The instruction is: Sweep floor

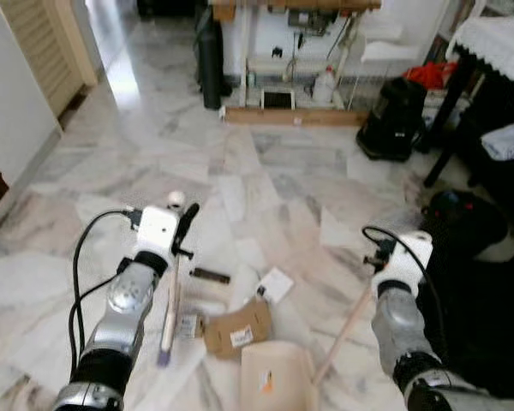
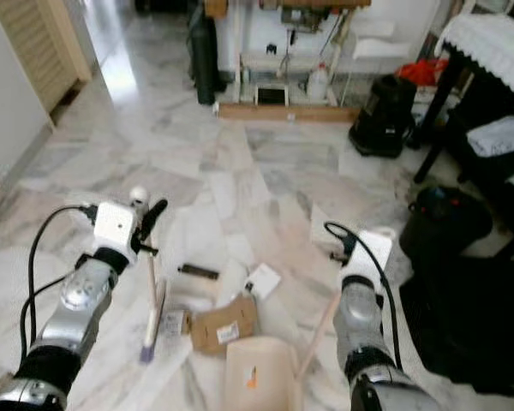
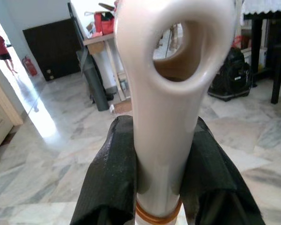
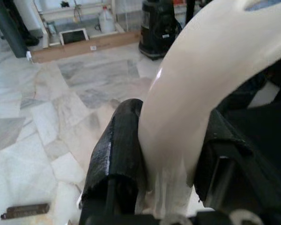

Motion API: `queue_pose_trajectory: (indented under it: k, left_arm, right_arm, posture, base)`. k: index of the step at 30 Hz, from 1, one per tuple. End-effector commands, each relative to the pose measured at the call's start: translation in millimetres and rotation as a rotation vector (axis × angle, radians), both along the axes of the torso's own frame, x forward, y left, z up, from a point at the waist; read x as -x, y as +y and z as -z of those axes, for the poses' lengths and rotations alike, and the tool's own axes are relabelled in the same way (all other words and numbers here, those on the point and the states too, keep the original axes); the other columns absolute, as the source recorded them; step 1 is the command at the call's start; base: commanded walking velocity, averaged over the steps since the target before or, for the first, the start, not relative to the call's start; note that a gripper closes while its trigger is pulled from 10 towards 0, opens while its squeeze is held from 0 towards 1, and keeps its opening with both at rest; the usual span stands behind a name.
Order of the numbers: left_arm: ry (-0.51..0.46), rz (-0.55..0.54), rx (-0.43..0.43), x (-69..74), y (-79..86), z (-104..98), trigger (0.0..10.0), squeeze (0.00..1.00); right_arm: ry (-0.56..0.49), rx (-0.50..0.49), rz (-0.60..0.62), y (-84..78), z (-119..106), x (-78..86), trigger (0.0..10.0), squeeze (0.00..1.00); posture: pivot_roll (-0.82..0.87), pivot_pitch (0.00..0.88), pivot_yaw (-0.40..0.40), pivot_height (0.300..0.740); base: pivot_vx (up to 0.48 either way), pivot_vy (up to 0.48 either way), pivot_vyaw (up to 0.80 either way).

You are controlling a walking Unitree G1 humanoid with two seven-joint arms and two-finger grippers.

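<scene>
My left gripper (image 1: 182, 229) is shut on the cream handle of a broom (image 1: 173, 291), just below its hanging hole (image 3: 178, 47). The broom's purple bristles (image 1: 164, 351) rest on the marble floor. My right gripper (image 1: 385, 257) is shut on the long handle (image 1: 347, 321) of a cream dustpan (image 1: 274, 377), which sits on the floor between my arms. In the right wrist view the black fingers (image 4: 117, 154) clamp that cream handle (image 4: 187, 93). Litter lies by the pan: a brown cardboard piece (image 1: 237, 327), a white paper (image 1: 276, 284), a dark bar (image 1: 211, 276) and a small packet (image 1: 187, 325).
A wooden plank (image 1: 291, 116) lies ahead at the foot of a work table, with a black bag to its right. A dark table with a lace cloth (image 1: 497, 38) and black bags (image 1: 463, 218) crowd the right. A louvred door (image 1: 47, 43) stands at left. A person in red (image 3: 0, 47) is far off.
</scene>
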State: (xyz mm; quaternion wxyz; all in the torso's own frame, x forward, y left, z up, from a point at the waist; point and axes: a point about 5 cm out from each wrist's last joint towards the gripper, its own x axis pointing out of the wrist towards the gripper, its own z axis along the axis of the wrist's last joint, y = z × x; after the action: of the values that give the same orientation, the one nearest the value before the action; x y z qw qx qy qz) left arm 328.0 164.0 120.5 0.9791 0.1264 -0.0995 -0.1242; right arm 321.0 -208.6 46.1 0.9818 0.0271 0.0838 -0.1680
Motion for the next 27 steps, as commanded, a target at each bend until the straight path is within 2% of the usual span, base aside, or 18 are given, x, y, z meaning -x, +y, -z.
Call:
queue_pose_trajectory:
  k: [1, 15, 27]
  left_arm:
    - [-0.063, 0.026, -0.004, -2.7, -5.0, -13.3, 10.0, 0.0]
    - [-0.076, 0.022, 0.001, -2.0, -5.3, -14.7, 10.0, 0.0]
    - [-0.128, 0.001, 0.019, -2.4, -1.6, -24.2, 10.0, 0.0]
  right_arm:
    - [-0.021, 0.01, 0.006, -3.2, -5.9, -3.4, 10.0, 0.0]
    - [-0.017, 0.017, 0.006, -3.9, -5.6, -3.1, 10.0, 0.0]
    - [-0.02, 0.02, 0.011, -5.4, -6.2, -3.0, 10.0, 0.0]
  posture:
    - [0.03, 0.0, -0.018, 0.74]
    - [0.03, 0.0, -0.02, 0.74]
    - [0.04, 0.0, -0.022, 0.74]
  base:
    - [0.281, 0.0, 0.0]
    - [0.28, 0.0, 0.0]
    - [0.0, 0.0, 0.0]
